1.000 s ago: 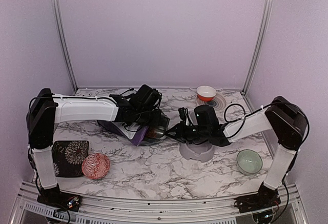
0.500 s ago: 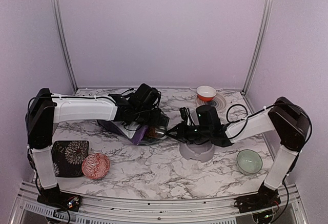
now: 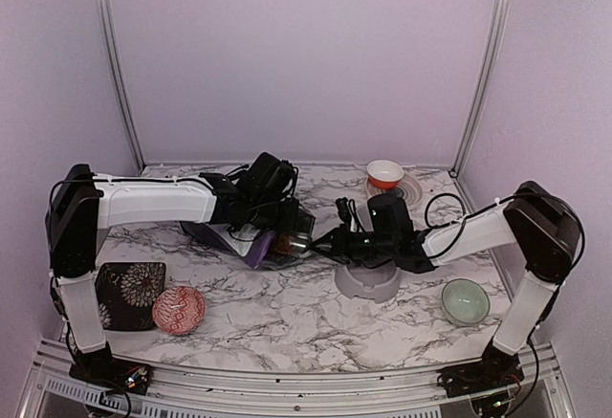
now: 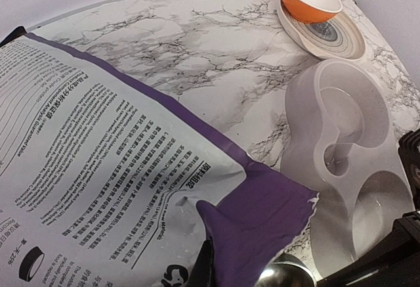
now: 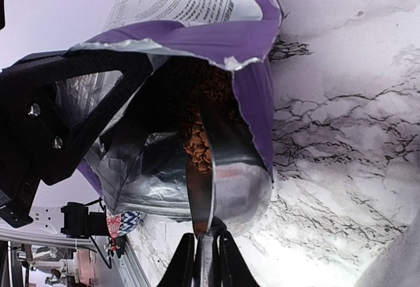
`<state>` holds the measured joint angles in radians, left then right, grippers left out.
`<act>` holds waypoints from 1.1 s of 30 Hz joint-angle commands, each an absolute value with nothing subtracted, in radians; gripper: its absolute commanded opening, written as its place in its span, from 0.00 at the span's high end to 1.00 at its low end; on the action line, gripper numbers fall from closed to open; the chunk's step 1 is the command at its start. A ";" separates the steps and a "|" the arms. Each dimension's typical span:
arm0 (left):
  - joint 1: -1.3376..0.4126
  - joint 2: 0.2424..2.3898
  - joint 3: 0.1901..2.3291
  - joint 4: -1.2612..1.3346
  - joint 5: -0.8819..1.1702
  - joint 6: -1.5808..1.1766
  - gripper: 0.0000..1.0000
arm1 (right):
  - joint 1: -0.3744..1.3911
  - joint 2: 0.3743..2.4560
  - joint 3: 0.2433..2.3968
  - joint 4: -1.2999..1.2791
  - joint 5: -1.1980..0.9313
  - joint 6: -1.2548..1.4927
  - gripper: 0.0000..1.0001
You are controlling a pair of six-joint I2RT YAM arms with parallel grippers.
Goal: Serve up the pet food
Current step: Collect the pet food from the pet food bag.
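The purple and white bag (image 3: pixel 229 239) lies on its side, mouth facing right. My left gripper (image 3: pixel 285 228) is shut on the bag's upper lip (image 4: pixel 259 215) and holds the mouth open; one finger (image 4: pixel 203 267) shows against the fold. My right gripper (image 5: pixel 202 255) is shut on the handle of a metal scoop (image 5: pixel 231 188). The scoop's bowl sits in the bag's mouth with brown kibble (image 5: pixel 199 141) in it. More kibble lies deeper in the bag. The grey double-bowl feeder (image 3: pixel 368 282) stands just right of the bag, under my right wrist, and both bowls (image 4: pixel 341 126) look bare.
An orange bowl (image 3: pixel 385 172) on a striped plate (image 4: pixel 341 37) stands at the back right. A pale green bowl (image 3: pixel 465 300) is at the front right. A red patterned bowl (image 3: pixel 179 309) and a dark floral mat (image 3: pixel 131 292) lie at the front left.
The right wrist has barely moved with the scoop. The left gripper has shifted a little up and back with the bag's lip.
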<state>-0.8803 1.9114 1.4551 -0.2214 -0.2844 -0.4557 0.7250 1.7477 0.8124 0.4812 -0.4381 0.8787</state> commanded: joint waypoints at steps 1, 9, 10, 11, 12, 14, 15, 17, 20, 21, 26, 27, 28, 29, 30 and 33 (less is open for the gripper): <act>-0.852 1.838 1.448 -0.155 -0.322 -0.437 1.00 | 0.714 1.711 0.806 0.520 -0.447 0.867 1.00; -0.842 1.819 1.442 -0.154 -0.320 -0.433 1.00 | 0.692 1.700 0.752 0.652 -0.492 0.902 1.00; -0.841 1.817 1.442 -0.153 -0.318 -0.434 1.00 | 0.687 1.701 0.750 0.654 -0.498 0.901 1.00; -0.841 1.816 1.443 -0.154 -0.316 -0.434 1.00 | 0.681 1.699 0.750 0.655 -0.505 0.898 1.00; -0.840 1.816 1.443 -0.153 -0.315 -0.433 1.00 | 0.675 1.700 0.749 0.659 -0.515 0.895 1.00; -0.838 1.815 1.444 -0.153 -0.311 -0.433 1.00 | 0.660 1.697 0.747 0.668 -0.543 0.895 1.00; -0.836 1.814 1.443 -0.154 -0.310 -0.435 1.00 | 0.653 1.693 0.744 0.675 -0.553 0.895 1.00; -0.832 1.809 1.444 -0.154 -0.311 -0.434 1.00 | 0.642 1.681 0.737 0.692 -0.576 0.893 1.00; -0.827 1.806 1.445 -0.153 -0.312 -0.431 1.00 | 0.629 1.676 0.741 0.706 -0.625 0.882 1.00; -0.827 1.805 1.446 -0.153 -0.312 -0.431 1.00 | 0.625 1.678 0.743 0.713 -0.644 0.883 1.00; -0.822 1.799 1.447 -0.153 -0.308 -0.429 1.00 | 0.609 1.686 0.729 0.761 -0.715 0.897 1.00; -0.822 1.796 1.447 -0.153 -0.305 -0.430 1.00 | 0.604 1.685 0.727 0.758 -0.725 0.888 1.00; -0.822 1.794 1.448 -0.153 -0.301 -0.430 1.00 | 0.600 1.684 0.723 0.756 -0.735 0.880 1.00; -0.821 1.793 1.448 -0.153 -0.299 -0.431 1.00 | 0.595 1.684 0.721 0.753 -0.746 0.872 1.00; -0.821 1.791 1.448 -0.153 -0.297 -0.430 1.00 | 0.588 1.686 0.718 0.755 -0.757 0.868 1.00; -0.821 1.782 1.446 -0.154 -0.293 -0.430 1.00 | 0.570 1.684 0.700 0.784 -0.799 0.872 1.00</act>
